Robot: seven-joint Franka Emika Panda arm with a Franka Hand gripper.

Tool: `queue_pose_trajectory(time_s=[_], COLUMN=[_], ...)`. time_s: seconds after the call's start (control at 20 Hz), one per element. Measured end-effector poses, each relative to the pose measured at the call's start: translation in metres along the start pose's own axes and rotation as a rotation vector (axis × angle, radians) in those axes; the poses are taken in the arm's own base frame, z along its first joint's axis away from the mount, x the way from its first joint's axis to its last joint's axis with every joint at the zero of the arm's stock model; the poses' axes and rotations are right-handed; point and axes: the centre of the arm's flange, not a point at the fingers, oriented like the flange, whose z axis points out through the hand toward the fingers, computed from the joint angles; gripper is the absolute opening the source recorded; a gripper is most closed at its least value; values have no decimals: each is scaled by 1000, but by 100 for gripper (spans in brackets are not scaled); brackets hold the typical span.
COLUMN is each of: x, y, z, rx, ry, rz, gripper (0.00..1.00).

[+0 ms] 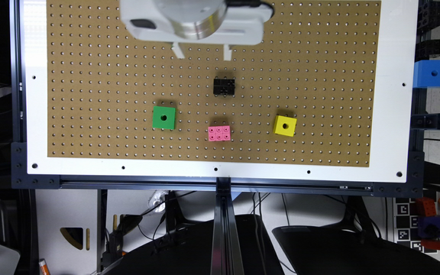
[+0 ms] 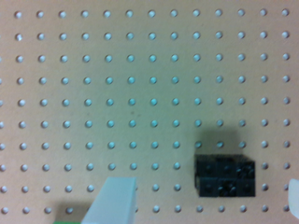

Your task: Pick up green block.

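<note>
On the pegboard (image 1: 90,76), the green block (image 1: 164,117) is seen lying apart from the gripper (image 1: 201,51), which is held above the board's far edge. Its fingers are spread wide with nothing gripped. A black brick (image 1: 224,86) is on the board below them.
</note>
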Motion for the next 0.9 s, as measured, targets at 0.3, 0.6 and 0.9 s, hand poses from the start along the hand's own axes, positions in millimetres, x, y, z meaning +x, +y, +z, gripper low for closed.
queue_pose_trajectory(time_s=[0.3,0.6,0.9], x=[55,79,101], y=[-3,-4,19], z=[9,14,10], rx=[3,6,6], ry=[6,11,25], rz=[5,8,8], gripper=[100,100,100])
